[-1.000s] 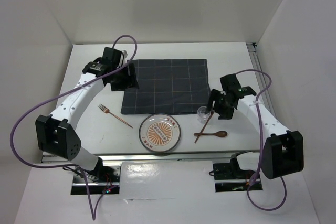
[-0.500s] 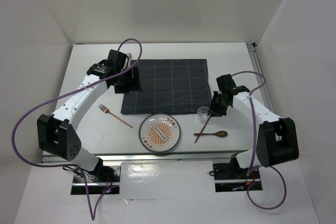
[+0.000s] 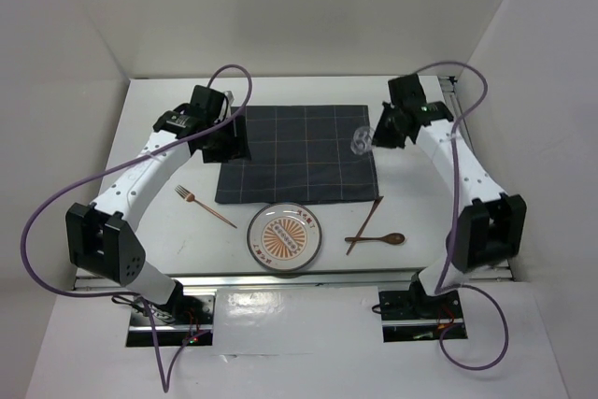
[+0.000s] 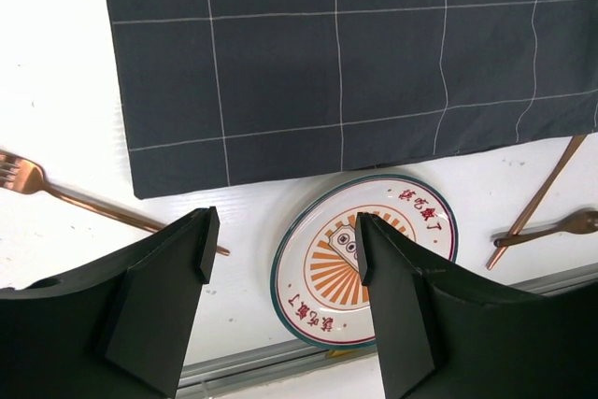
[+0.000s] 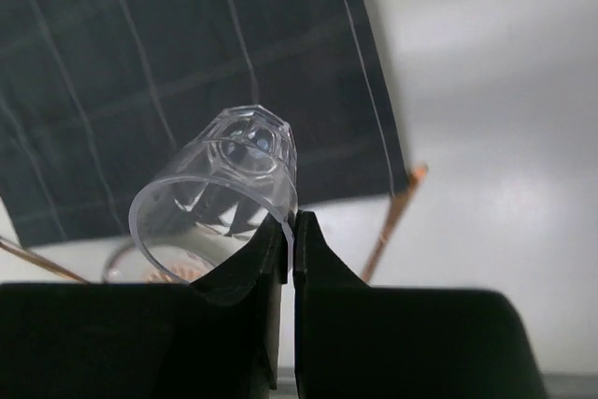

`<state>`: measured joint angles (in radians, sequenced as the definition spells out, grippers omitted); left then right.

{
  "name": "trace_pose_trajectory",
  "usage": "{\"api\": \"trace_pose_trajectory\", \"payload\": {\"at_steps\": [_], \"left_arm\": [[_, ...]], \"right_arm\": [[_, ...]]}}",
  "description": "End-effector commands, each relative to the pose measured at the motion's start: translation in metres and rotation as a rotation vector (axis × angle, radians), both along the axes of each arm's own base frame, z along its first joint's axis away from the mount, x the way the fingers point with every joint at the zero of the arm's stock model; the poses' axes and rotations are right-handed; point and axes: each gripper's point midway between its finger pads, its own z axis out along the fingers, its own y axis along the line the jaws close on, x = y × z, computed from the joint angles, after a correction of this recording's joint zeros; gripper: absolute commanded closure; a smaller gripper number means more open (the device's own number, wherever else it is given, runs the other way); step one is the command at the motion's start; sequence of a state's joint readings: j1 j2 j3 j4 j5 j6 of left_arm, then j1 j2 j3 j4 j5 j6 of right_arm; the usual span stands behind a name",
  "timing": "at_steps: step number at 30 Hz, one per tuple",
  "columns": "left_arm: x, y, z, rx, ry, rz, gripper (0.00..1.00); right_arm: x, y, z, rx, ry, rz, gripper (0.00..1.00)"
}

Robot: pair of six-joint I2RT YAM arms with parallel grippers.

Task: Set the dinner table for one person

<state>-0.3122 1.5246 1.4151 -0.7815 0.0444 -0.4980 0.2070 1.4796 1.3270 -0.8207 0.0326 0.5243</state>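
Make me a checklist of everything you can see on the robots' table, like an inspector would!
Surface: white table, flat, no spills seen.
Job's things: dark checked mat lies flat mid-table. The plate, fork, spoon and brown chopstick lie on the table in front of it. The glass cup is held tilted above the mat's right edge.
Clutter: nothing seen.
Grippers: left gripper is open and empty by the mat's left edge. The right gripper is shut on the cup's rim.
Cables: left purple cable and right purple cable loop off the arms.
Surroundings: plain white walls.
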Motion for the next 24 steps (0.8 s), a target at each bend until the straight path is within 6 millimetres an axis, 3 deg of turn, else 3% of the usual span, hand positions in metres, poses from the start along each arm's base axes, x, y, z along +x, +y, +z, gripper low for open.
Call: {"api": "trace_pose_trajectory", "payload": {"at_steps": [1,2,3,4,5,6,8,10,11,12,19,24], "left_arm": [[0.009,-0.001,0.011,0.009,-0.044,-0.011,0.23],[0.008,0.001,0.010,0.019,-0.038,-0.006,0.23],[0.003,0.002,0.005,0.020,-0.012,0.004,0.26],[0.005,0.007,0.005,0.029,-0.014,0.019,0.27],[0.000,0.008,0.005,0.026,-0.005,0.026,0.27],[-0.002,0.011,0.000,0.038,0.006,0.042,0.27],[-0.010,0.015,-0.004,0.039,0.023,0.065,0.27],[-0.012,0.023,-0.006,0.047,0.028,0.117,0.27],[-0.014,0.023,-0.004,0.039,0.024,0.126,0.27],[-0.019,0.030,-0.008,0.048,0.037,0.156,0.27],[-0.034,0.046,-0.026,-0.006,0.080,0.236,0.28],[-0.041,0.052,-0.036,-0.003,0.106,0.240,0.29]], "right_arm": [[0.050,0.000,0.019,-0.060,-0.052,-0.006,1.00],[0.068,0.004,-0.002,-0.071,-0.005,-0.004,1.00],[0.093,0.007,0.018,-0.069,-0.068,-0.015,1.00],[0.108,0.010,0.018,-0.068,-0.076,-0.016,1.00],[0.120,0.013,-0.010,-0.082,-0.011,-0.013,1.00],[0.145,0.011,0.011,-0.079,-0.081,-0.034,1.00],[0.175,0.017,0.002,-0.079,-0.082,-0.034,1.00],[0.190,0.014,-0.006,-0.083,-0.075,-0.056,1.00],[0.197,0.015,-0.029,-0.092,-0.038,-0.054,1.00],[0.205,0.010,-0.026,-0.089,-0.052,-0.065,1.00],[0.211,0.003,-0.076,-0.079,0.010,-0.100,1.00],[0.212,-0.005,-0.083,-0.090,0.012,-0.127,1.00]]}}
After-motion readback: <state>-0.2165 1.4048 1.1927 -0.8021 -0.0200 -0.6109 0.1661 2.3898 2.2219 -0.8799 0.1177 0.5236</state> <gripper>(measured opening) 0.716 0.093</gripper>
